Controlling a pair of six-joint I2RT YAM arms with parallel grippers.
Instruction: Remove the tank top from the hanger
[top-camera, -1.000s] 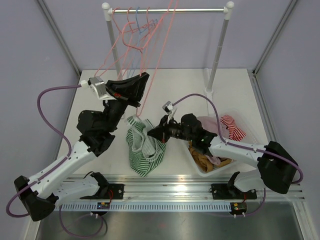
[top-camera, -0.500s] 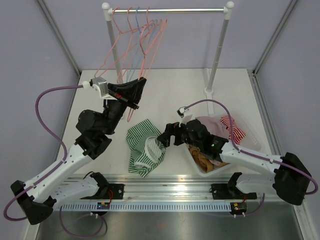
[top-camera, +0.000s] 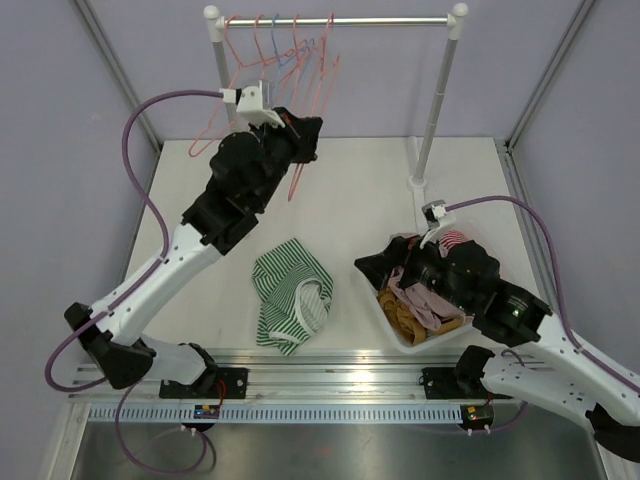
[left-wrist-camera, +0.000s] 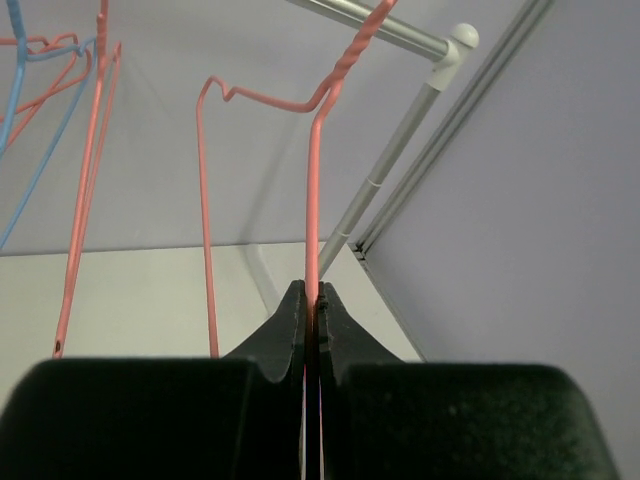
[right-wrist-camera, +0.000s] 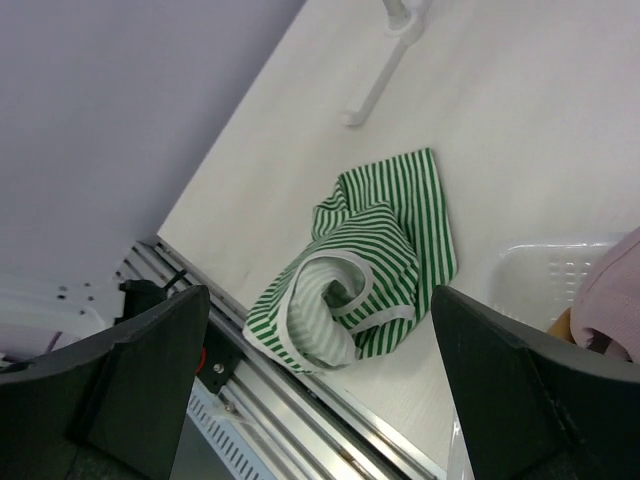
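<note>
The green-and-white striped tank top (top-camera: 290, 295) lies crumpled on the table near the front edge, off any hanger; the right wrist view shows the tank top (right-wrist-camera: 385, 250) below and apart from the fingers. My left gripper (top-camera: 310, 132) is raised near the rack, shut on the wire of a pink hanger (top-camera: 326, 72). In the left wrist view the pink hanger (left-wrist-camera: 312, 200) runs up from the closed jaws, and its hook reaches the rail (left-wrist-camera: 415, 38). My right gripper (top-camera: 368, 266) hangs open and empty at the left edge of the bin.
Several pink and blue hangers (top-camera: 262, 45) hang at the left end of the rack rail (top-camera: 390, 20). The rack's right post (top-camera: 436, 100) stands on the table at the back. A white bin (top-camera: 392, 322) full of clothes sits at the front right.
My right gripper opened, let go of the tank top and drew back right to the bin. The top dropped crumpled on the table. My left arm moved the pink hanger to the rail.
</note>
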